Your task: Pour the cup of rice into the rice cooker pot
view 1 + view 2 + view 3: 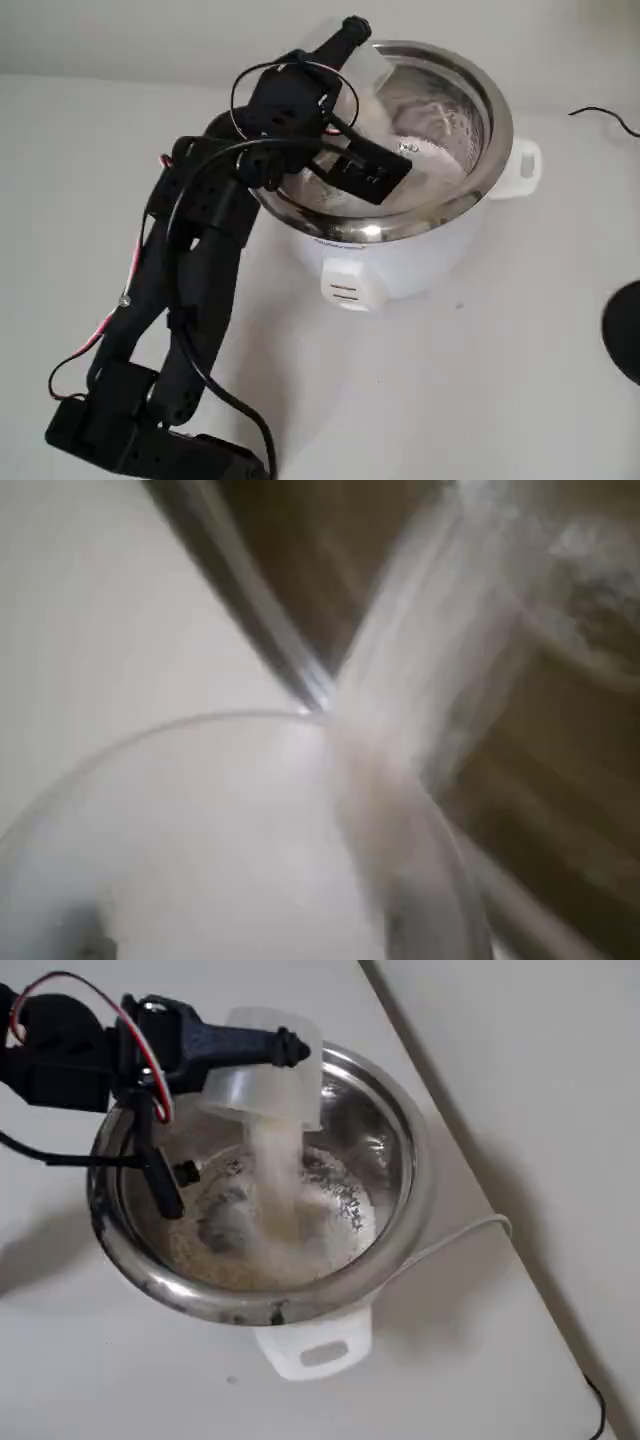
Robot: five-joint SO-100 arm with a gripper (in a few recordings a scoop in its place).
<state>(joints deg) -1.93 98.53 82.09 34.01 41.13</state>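
Tool (pixel 262 1065) grips tilted cup (pixel 268 1085) over pot (pixel 410 1175) | rice (pixel 272 1175) streams into the bowl | white table (pixel 90 1360)

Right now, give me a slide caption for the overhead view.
Fingers tip the cup, streaming rice into the rice cooker pot.

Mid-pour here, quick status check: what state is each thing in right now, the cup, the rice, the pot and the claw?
Small translucent whitish plastic cup: tipped over the pot, held in the claw.
White uncooked rice: streaming from the cup, piling on the pot's bottom.
Large shiny stainless-steel rice cooker pot: upright in the white cooker body, open, partly filled.
Black claw: shut on the cup, above the pot's rim.
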